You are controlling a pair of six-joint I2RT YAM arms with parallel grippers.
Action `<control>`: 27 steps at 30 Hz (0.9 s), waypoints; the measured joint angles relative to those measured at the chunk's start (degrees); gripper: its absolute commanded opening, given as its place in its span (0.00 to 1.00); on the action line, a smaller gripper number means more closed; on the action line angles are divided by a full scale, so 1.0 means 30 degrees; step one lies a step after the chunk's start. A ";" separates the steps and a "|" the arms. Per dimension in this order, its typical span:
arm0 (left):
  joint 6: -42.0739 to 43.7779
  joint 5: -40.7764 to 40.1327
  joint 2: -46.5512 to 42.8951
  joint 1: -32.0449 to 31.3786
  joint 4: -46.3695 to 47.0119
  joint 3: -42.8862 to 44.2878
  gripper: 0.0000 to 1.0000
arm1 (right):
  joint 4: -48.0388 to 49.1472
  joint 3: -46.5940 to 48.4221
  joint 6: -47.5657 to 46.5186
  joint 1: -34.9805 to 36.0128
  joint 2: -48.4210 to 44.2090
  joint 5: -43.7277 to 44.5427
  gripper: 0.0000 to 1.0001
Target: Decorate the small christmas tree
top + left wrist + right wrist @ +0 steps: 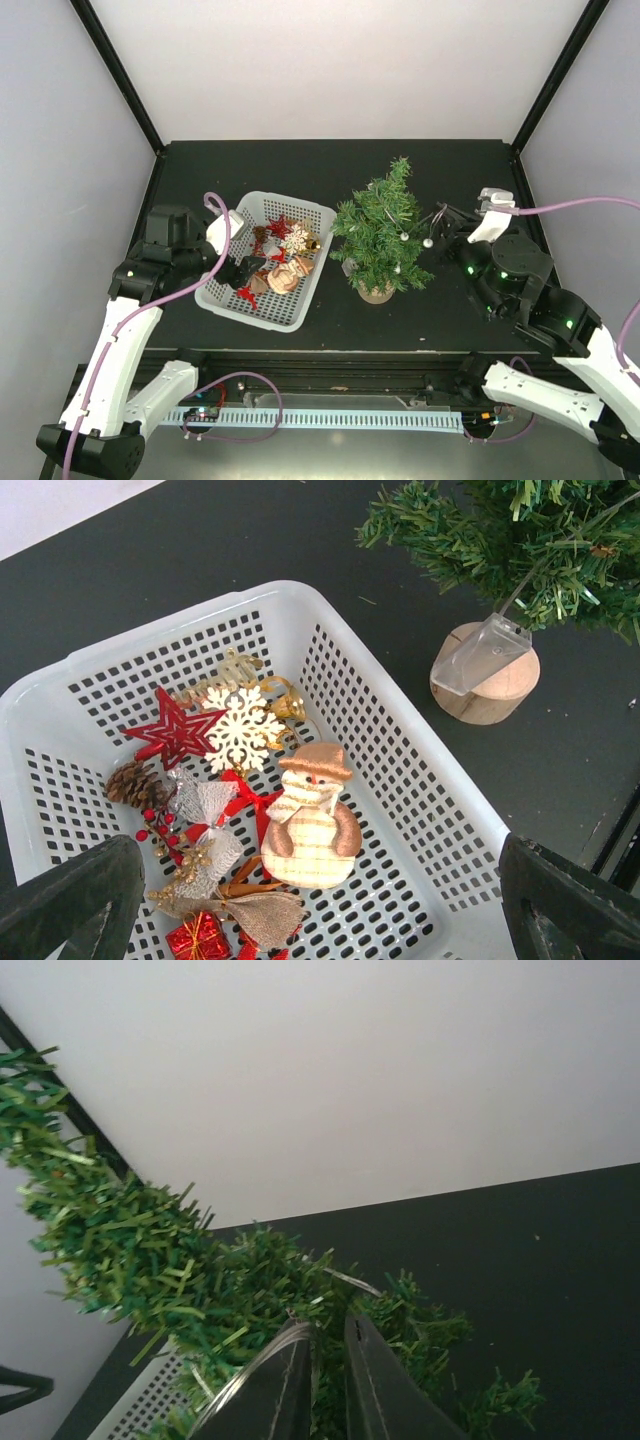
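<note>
- Fingers (pixel 375 1390) of the right gripper (pixel 328 1322) fill the bottom of the right wrist view. They stand nearly together with only a thin slit between them, tips just clear of the right side of the small christmas tree (pixel 385 235). Whether a hanging thread is pinched there cannot be told.
- That tree stands upright on its round wooden base (pixel 375 292), near the middle of the black table (pixel 330 165).
- At the tree's right edge a silver ball (pixel 427 242) hangs just beside the right gripper's tips.
- The step in hand looks like winding a string of silver balls around the tree. To do it well, the string should settle over a branch tip before the jaws part. They should part only slightly, and the gripper should back straight out, away from the tree, so it neither drags needles nor tips the light tree.
- The right arm reaches in from the tree's right, forearm low, fingers pointing toward the foliage at about mid-height.
- Left of the tree, just beside its base, sits the white mesh basket (pixel 285 199). It holds a snowman (pixel 312 815), a red star (pixel 172 730), a white snowflake (pixel 240 730) and a pine cone (pixel 133 782).
- The left gripper (pixel 310 880) hovers over the basket side away from the tree. Its jaws are spread wide and empty, aimed down at the ornaments, with the elbow bent.
</note>
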 measured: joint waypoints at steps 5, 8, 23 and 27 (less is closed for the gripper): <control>-0.0015 0.0000 0.0000 0.0044 0.0000 0.0000 0.97 | -0.0204 0.0153 0.0350 -0.0153 0.0466 0.1049 0.16; -0.0036 0.0007 0.0000 0.0102 0.0000 -0.0007 0.97 | -0.0197 0.0189 0.0554 -0.0670 0.0729 0.1275 0.18; -0.0131 0.0022 0.0015 0.0160 0.0000 -0.0007 0.97 | 0.1428 0.0933 0.1705 -0.7490 0.3956 -0.4335 0.44; -0.0138 0.0095 0.0095 0.0189 0.0000 -0.0007 0.97 | 0.1865 0.1545 0.1938 -0.9100 0.4940 -0.6717 0.53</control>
